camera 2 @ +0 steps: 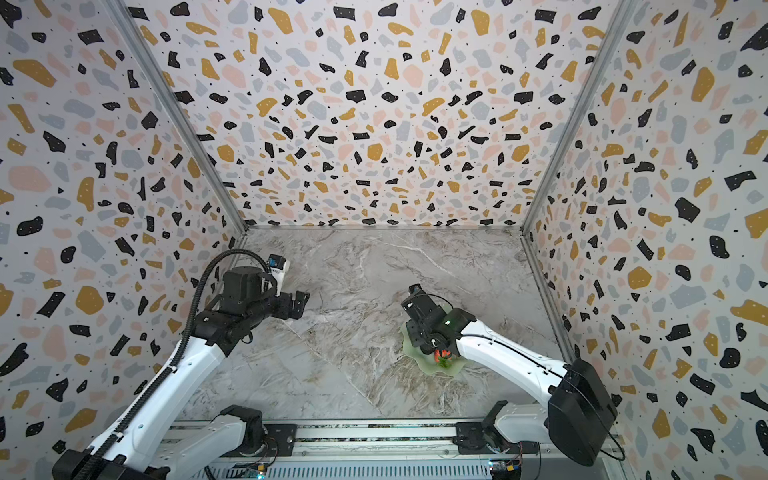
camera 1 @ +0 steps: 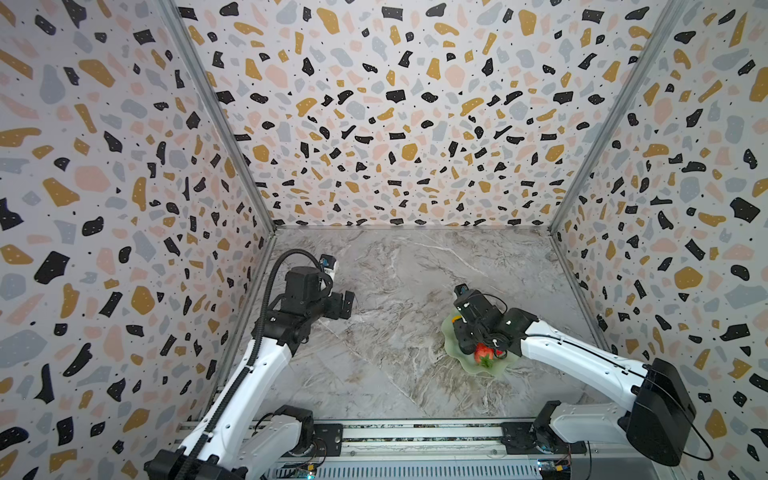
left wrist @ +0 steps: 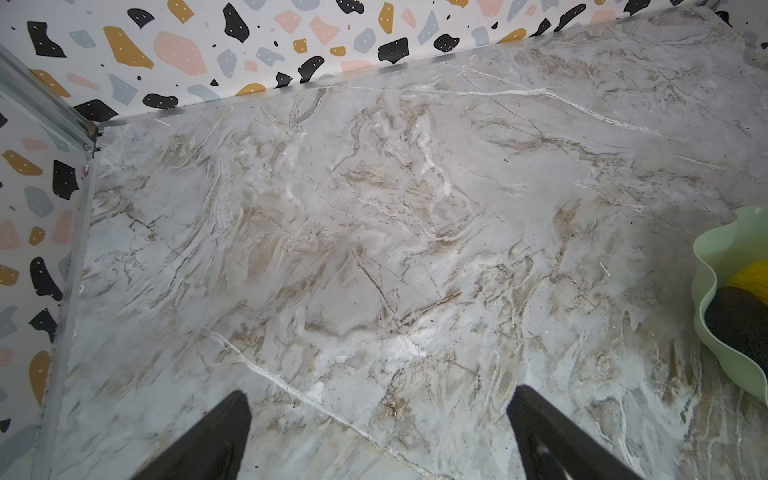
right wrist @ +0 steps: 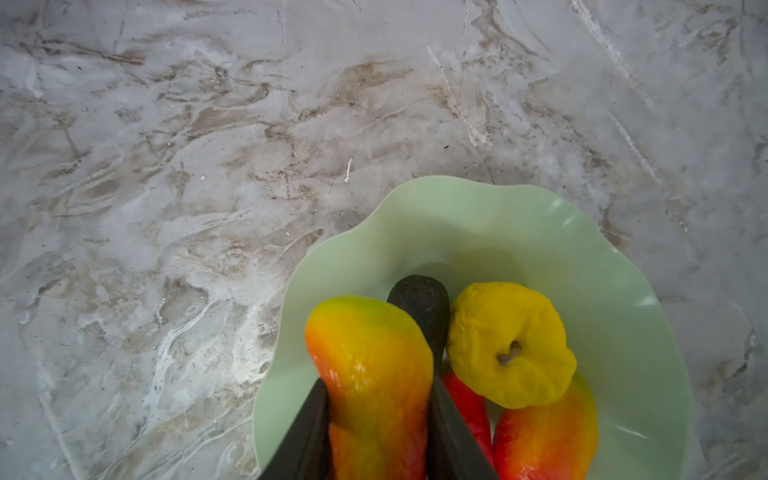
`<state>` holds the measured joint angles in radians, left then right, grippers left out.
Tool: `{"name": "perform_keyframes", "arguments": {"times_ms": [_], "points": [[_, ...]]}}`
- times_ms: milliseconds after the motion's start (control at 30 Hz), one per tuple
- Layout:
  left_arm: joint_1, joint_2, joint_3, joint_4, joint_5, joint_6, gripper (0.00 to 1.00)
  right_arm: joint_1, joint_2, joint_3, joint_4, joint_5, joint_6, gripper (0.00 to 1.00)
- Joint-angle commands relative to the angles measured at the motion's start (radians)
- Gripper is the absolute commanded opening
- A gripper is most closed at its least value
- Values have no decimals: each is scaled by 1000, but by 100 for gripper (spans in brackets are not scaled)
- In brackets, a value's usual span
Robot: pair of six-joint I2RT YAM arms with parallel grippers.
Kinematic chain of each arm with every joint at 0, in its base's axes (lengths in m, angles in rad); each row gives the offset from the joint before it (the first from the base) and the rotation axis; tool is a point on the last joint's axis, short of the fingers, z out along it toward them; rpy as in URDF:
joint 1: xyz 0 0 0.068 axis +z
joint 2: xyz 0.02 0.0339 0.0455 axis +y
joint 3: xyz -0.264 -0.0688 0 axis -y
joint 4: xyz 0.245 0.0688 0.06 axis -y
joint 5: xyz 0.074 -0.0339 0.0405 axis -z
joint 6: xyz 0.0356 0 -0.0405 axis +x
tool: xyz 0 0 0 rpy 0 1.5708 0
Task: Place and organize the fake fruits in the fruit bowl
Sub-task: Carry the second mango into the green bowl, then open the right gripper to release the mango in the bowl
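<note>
Depositing what appears to be the last of the fake fruits: the right gripper (right wrist: 377,384) is clamped tight around an elongated red-to-yellow fruit (right wrist: 365,336), held just over the fruit bowl (right wrist: 478,224). In both top views the bowl sits at about 4 o'clock from the centre of the marble tabletop (camera 1: 395,291). It already holds the yellow round fruit (right wrist: 511,345), the dark oval fruit (right wrist: 419,299), the second red-to-yellow fruit (right wrist: 544,432) and the strawberry (camera 1: 483,353), which lies toward the bowl's 5 o'clock rim. The left gripper (left wrist: 380,390) hangs at about 9 o'clock from the table's centre, its jaws spread wide and empty. The next move probably calls for lowering the held fruit onto the bare floor of the bowl beside the dark oval fruit, then parting the jaws gently so the neighbouring pieces are not knocked out.
</note>
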<state>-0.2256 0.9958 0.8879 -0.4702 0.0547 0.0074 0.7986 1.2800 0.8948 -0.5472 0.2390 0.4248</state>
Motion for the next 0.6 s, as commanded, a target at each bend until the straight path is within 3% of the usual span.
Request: {"name": "perform_keyframes", "arguments": {"times_ms": [0, 433, 567], "points": [[-4, 2, 3, 13, 7, -1, 99, 4, 5, -10, 40, -27, 26, 24], [-4, 1, 3, 14, 2, 2, 100, 5, 22, -39, 65, -46, 25, 38], [-4, 3, 5, 13, 2, 2, 100, 5, 4, -45, 67, -48, 17, 48]]}}
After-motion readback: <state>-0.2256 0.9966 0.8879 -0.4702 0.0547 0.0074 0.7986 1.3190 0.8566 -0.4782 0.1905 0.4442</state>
